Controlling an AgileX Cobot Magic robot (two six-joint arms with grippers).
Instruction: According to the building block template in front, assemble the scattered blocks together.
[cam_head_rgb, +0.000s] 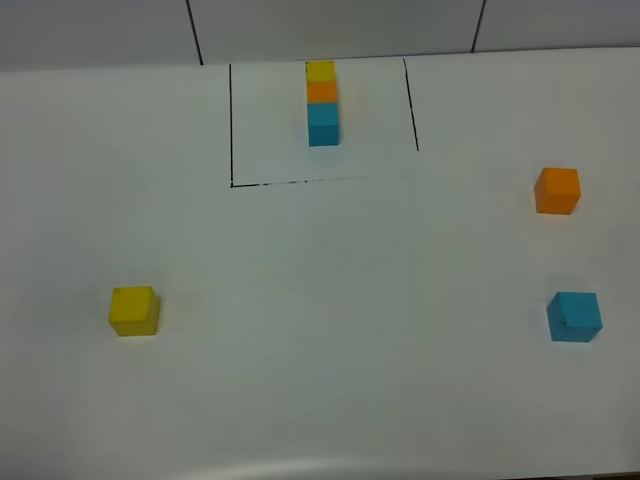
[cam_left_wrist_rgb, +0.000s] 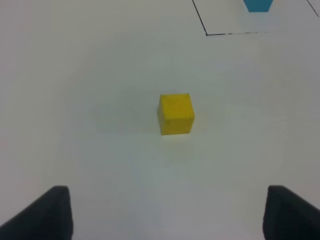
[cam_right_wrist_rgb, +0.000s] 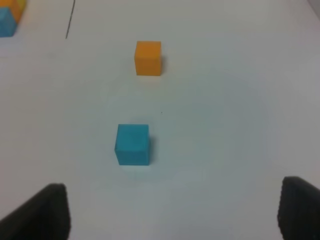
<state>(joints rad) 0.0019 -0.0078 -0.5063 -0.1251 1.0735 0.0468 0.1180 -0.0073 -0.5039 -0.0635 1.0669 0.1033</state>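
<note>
The template (cam_head_rgb: 322, 102) is a yellow, orange, teal-blue row inside a black drawn outline at the back middle. The loose yellow cube (cam_head_rgb: 134, 310) lies at the left; it also shows in the left wrist view (cam_left_wrist_rgb: 176, 114), ahead of my open, empty left gripper (cam_left_wrist_rgb: 165, 215). The loose orange cube (cam_head_rgb: 557, 190) and teal-blue cube (cam_head_rgb: 574, 316) lie at the right, apart from each other. In the right wrist view the teal-blue cube (cam_right_wrist_rgb: 132, 144) is nearer my open, empty right gripper (cam_right_wrist_rgb: 175, 210) and the orange cube (cam_right_wrist_rgb: 148, 58) lies beyond. Neither gripper shows in the high view.
The white table (cam_head_rgb: 330, 300) runs to a rear edge near the wall. The black outline (cam_head_rgb: 231, 130) encloses the template; its corner (cam_left_wrist_rgb: 206, 33) shows in the left wrist view, and part of the template (cam_right_wrist_rgb: 10, 17) shows in the right wrist view.
</note>
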